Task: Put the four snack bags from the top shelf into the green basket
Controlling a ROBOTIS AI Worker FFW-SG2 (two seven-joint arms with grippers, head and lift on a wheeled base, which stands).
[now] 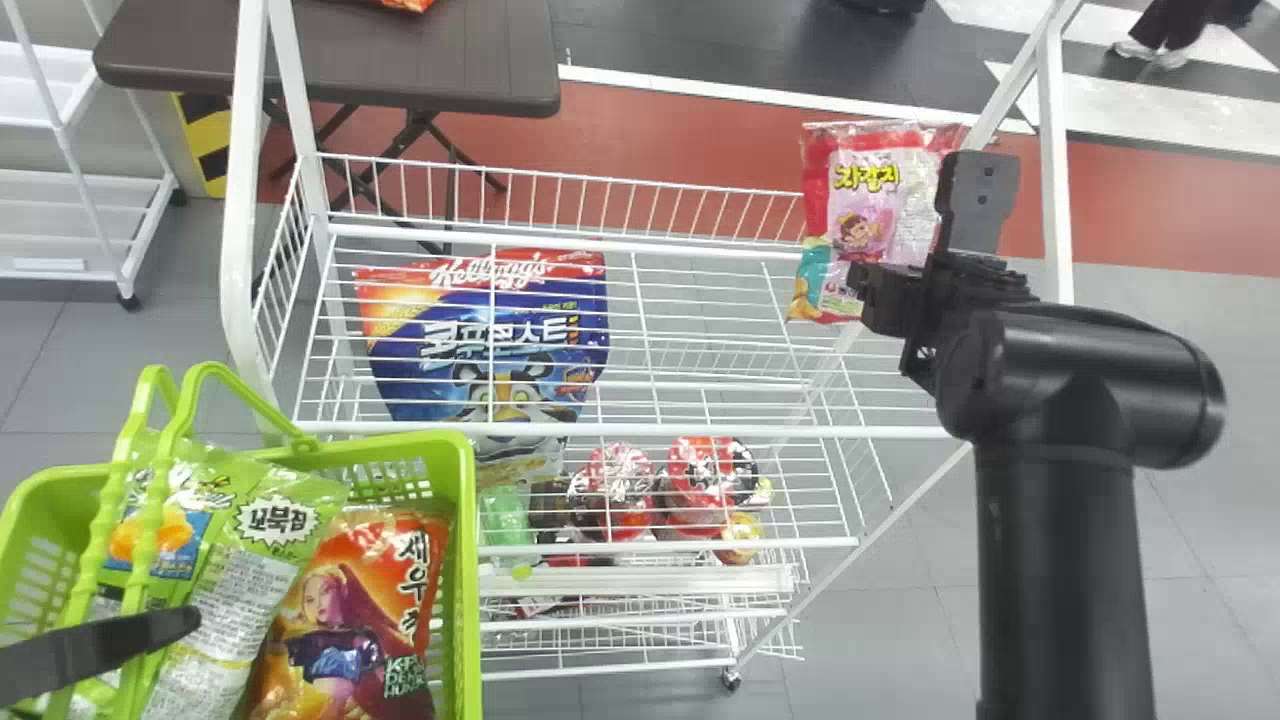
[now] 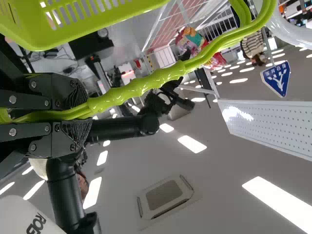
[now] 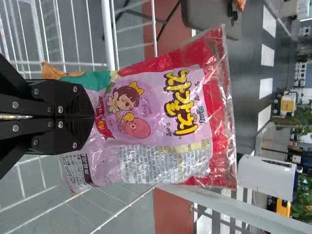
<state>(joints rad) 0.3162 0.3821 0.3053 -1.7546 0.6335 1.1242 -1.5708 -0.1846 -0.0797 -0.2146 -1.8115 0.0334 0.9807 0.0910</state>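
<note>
Right gripper (image 3: pixel 93 117) clamps pink bag (image 3: pixel 161 119) low, likely to clear rack (image 1: pixel 700 431); left gripper (image 2: pixel 89 115) clamps handles (image 2: pixel 146 87) (presumably to steady basket (image 1: pixel 468 560)).

A shop-like space here: cereal (image 1: pixel 540 345) is stocked on a wire rack (image 1: pixel 240 200), snacks (image 1: pixel 350 620) are held in a green basket (image 1: pixel 466 580)!

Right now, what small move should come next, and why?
I'd probably ease the right tool leftward, toward the green basket: it grips the red-and-pink snack bag by the rack's right end, and the basket, holding other bags, sits at the left.
</note>
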